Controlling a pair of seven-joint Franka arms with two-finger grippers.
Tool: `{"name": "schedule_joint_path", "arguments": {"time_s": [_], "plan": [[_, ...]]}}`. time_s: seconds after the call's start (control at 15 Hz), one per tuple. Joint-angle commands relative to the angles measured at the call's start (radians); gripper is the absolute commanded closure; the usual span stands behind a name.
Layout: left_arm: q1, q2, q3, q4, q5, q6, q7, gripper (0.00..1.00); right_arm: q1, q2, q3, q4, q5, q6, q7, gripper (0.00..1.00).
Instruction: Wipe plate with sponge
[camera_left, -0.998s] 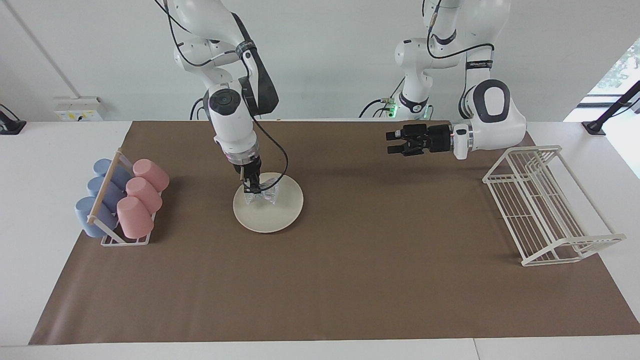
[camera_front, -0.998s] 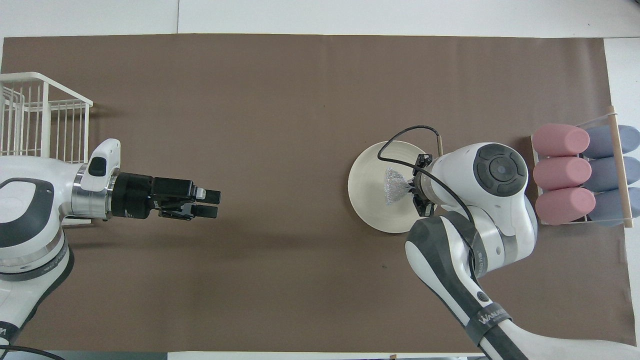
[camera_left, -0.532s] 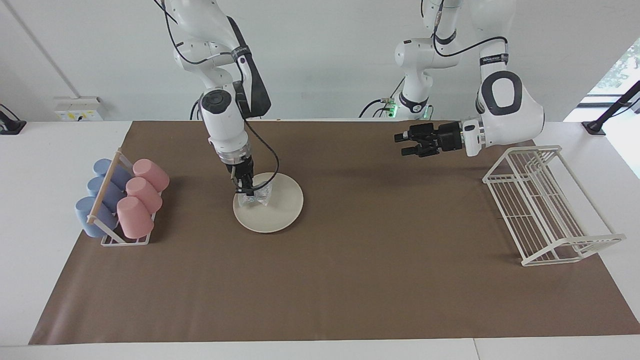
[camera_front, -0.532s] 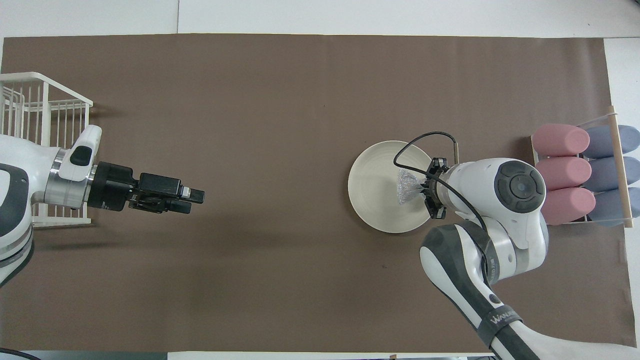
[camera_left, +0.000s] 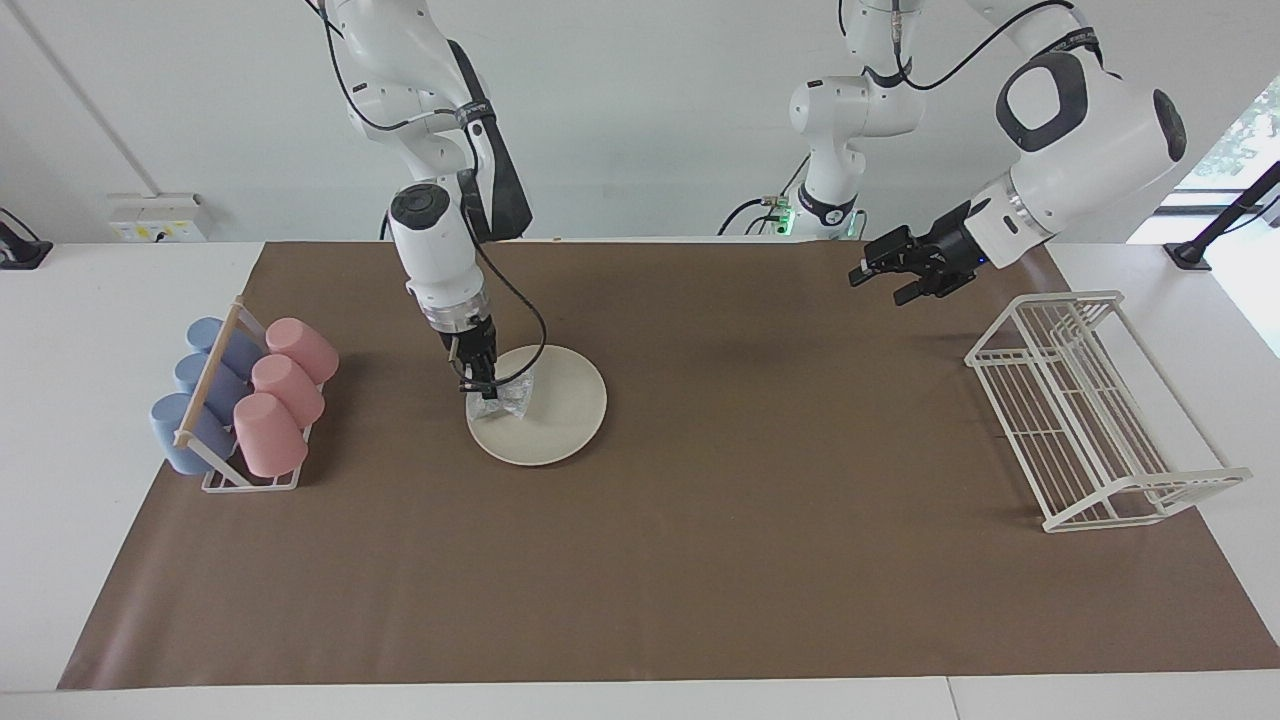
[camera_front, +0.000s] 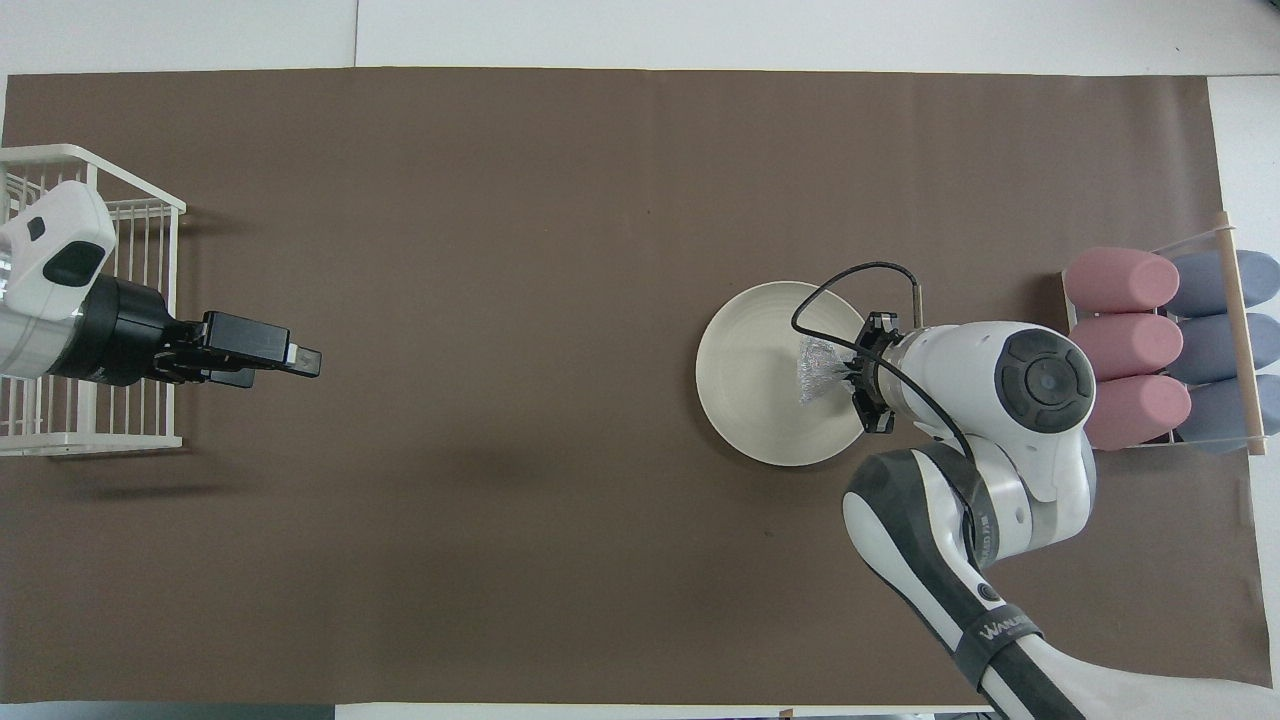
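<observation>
Facing view: my right gripper (camera_left: 482, 388) stays clamped on the small silvery-grey mesh sponge (camera_left: 503, 400), pressed onto the round cream-white plate (camera_left: 560, 420); since a second ago the sponge has travelled from the plate's middle toward its edge at the right arm's end of the table. My left gripper (camera_left: 878, 270), jaws spread and empty, has drawn back and risen, and now hangs over the brown paper mat (camera_left: 700, 560) beside the white wire dish rack (camera_left: 1090, 460), which holds nothing. The small white cup stand (camera_left: 250, 482) at the right arm's end carries three pink cups (camera_left: 285, 390) and three blue cups (camera_left: 200, 395), lying on their sides, unchanged. Overhead view: my right gripper (camera_front: 845, 372) pins the sponge (camera_front: 818, 370) on the part of the plate (camera_front: 745, 370) toward the cups (camera_front: 1125, 345). My left gripper (camera_front: 290, 358) has retreated toward the wire rack (camera_front: 130, 440), fingers apart.
</observation>
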Motion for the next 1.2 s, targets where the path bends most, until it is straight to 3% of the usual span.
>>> {"name": "schedule_joint_path", "arguments": {"time_s": [0.0, 0.33, 0.53, 0.86, 1.13], "plan": [[-0.012, -0.023, -0.011, 0.040, 0.152, -0.017, -0.038, 0.00, 0.002, 0.005, 0.012, -0.019, -0.001, 0.036, -0.006, 1.00], [-0.010, -0.022, -0.034, 0.125, 0.389, -0.055, -0.059, 0.00, 0.027, 0.085, 0.012, -0.014, -0.001, 0.123, 0.023, 1.00], [-0.009, -0.015, -0.035, 0.172, 0.471, -0.072, -0.085, 0.00, 0.061, 0.108, 0.012, 0.013, -0.001, 0.142, 0.080, 1.00], [-0.007, 0.031, -0.035, 0.312, 0.488, -0.175, -0.101, 0.00, 0.114, 0.121, 0.012, 0.050, -0.001, 0.148, 0.177, 1.00], [-0.006, 0.037, -0.035, 0.306, 0.414, -0.183, -0.141, 0.00, 0.139, 0.133, 0.014, 0.055, -0.001, 0.221, 0.236, 1.00]]}}
